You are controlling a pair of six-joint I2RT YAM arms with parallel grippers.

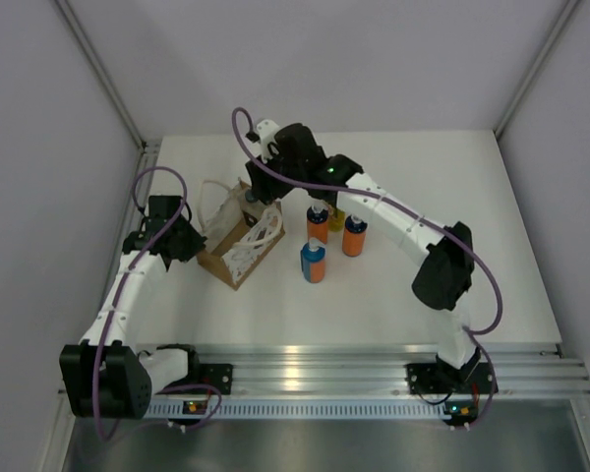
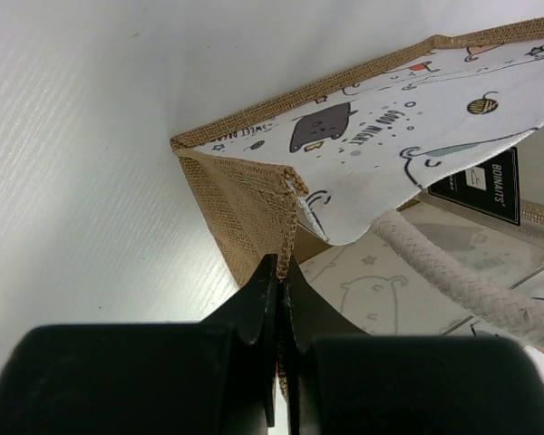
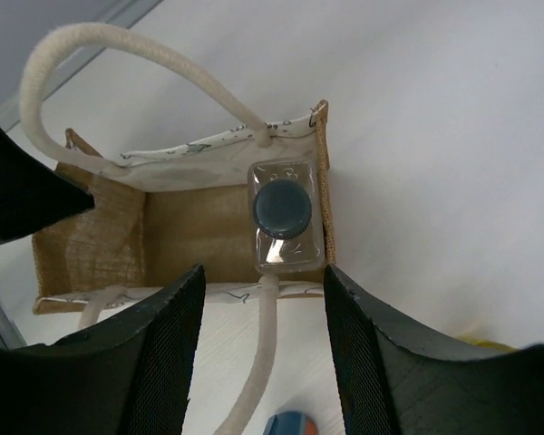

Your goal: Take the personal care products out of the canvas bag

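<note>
Pinching the canvas bag (image 1: 238, 246) rim at its nine o'clock side, your left gripper (image 2: 278, 272) is fully closed. Your right gripper (image 3: 263, 283) hovers half-open and empty above the flat bottle (image 3: 283, 217) inside; the other bottles (image 1: 314, 262) stand on the table (image 1: 452, 197) at three o'clock.
</note>
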